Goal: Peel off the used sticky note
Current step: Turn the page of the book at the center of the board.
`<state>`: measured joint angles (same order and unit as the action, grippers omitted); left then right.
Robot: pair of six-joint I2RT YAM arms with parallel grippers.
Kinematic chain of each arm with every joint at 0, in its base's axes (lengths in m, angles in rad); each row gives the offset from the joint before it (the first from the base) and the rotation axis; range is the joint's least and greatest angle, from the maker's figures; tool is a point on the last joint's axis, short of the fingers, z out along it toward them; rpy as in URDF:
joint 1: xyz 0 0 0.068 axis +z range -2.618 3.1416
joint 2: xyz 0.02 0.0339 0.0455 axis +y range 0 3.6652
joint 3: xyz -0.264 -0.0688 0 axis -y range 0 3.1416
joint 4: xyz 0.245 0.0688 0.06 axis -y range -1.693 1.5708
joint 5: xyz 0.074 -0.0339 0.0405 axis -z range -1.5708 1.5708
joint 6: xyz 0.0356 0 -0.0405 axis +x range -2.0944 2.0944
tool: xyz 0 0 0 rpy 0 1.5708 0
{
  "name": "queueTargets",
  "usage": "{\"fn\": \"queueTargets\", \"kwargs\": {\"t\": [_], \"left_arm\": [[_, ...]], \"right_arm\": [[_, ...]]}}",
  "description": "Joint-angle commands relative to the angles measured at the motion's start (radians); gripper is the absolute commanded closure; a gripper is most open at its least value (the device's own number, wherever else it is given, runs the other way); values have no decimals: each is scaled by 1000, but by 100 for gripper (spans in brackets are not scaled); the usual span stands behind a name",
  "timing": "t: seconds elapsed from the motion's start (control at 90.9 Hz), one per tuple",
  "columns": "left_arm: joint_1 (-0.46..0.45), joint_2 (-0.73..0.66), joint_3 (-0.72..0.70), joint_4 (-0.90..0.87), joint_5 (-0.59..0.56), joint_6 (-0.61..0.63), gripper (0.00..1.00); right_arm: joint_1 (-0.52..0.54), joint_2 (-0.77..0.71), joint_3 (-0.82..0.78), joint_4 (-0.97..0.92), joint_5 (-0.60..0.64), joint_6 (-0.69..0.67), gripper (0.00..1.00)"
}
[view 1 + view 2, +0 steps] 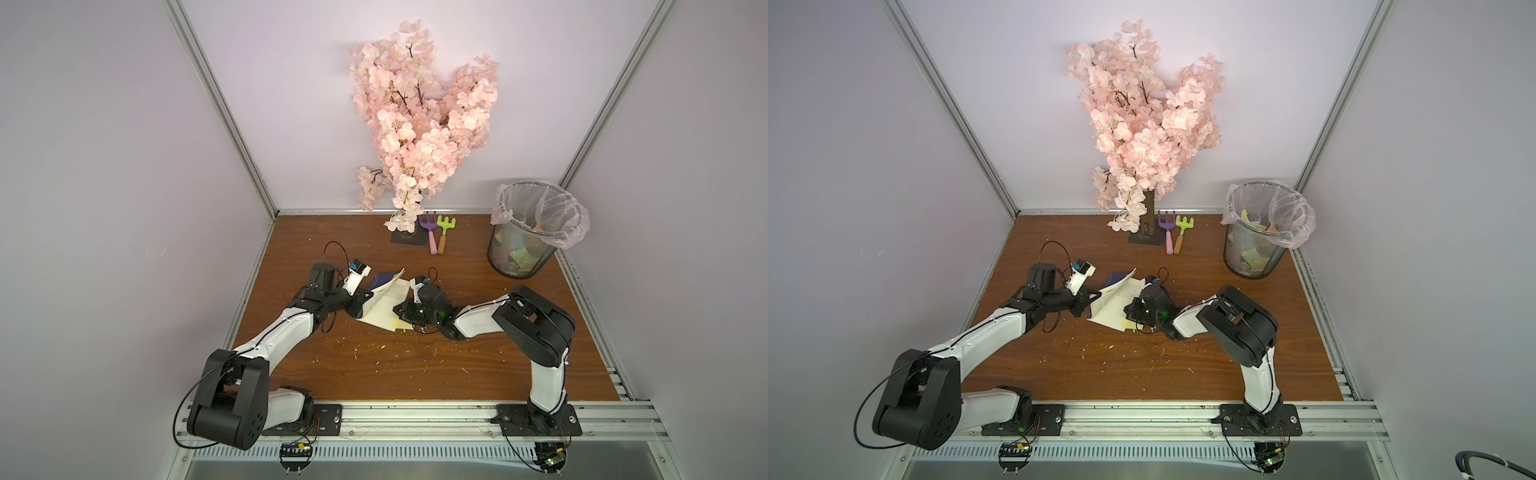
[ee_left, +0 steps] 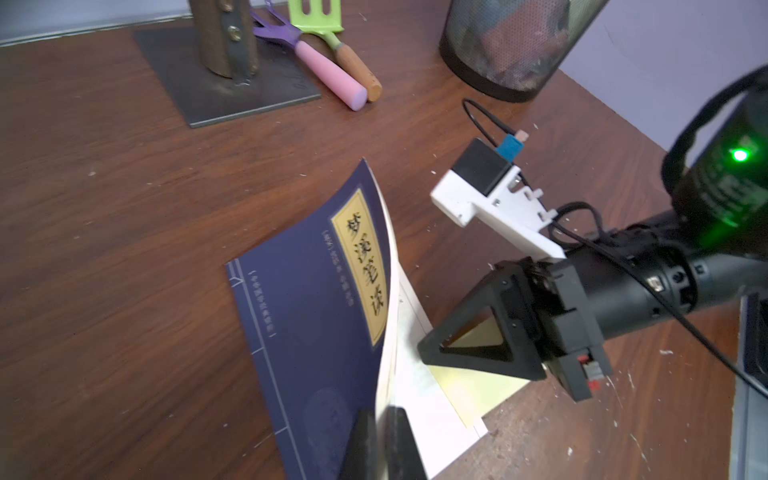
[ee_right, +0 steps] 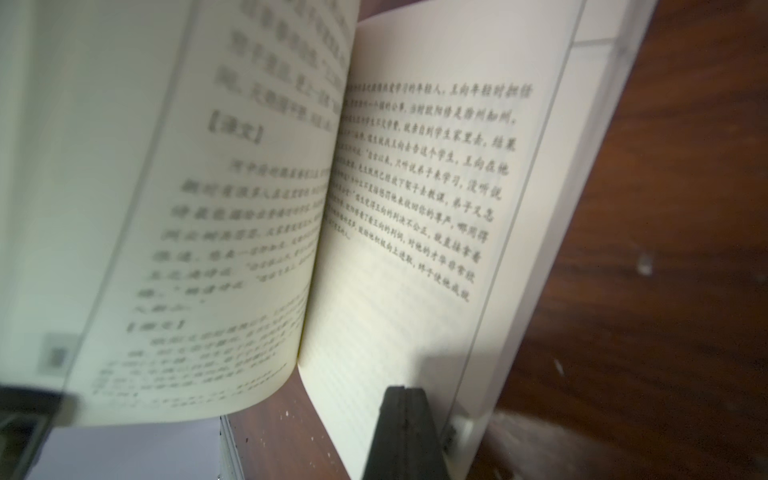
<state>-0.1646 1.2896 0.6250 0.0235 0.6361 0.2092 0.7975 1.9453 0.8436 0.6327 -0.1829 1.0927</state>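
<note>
Open book (image 1: 388, 297) lies mid-table; the left gripper (image 2: 380, 424), at its 9 o'clock, is clamped on the lifted cover (image 2: 316, 299). The right gripper (image 2: 422, 347), fingers pressed together, is on the open page beside the yellow sticky note (image 2: 473, 386) at the book's 5 o'clock corner (the book-opening step, I judge). Next: fold the cover further open, before peeling the note. The note is not yet pinched.
</note>
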Motion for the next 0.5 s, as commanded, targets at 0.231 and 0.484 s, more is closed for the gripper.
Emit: {"fn": "queueTargets", "kwargs": {"t": [0.231, 0.484], "left_arm": [[91, 63, -105, 104, -76, -9, 99], [92, 64, -113, 122, -93, -25, 99]], "right_arm": [[-8, -74, 55, -125, 0, -66, 88], [-31, -224, 53, -231, 1, -143, 57]]}}
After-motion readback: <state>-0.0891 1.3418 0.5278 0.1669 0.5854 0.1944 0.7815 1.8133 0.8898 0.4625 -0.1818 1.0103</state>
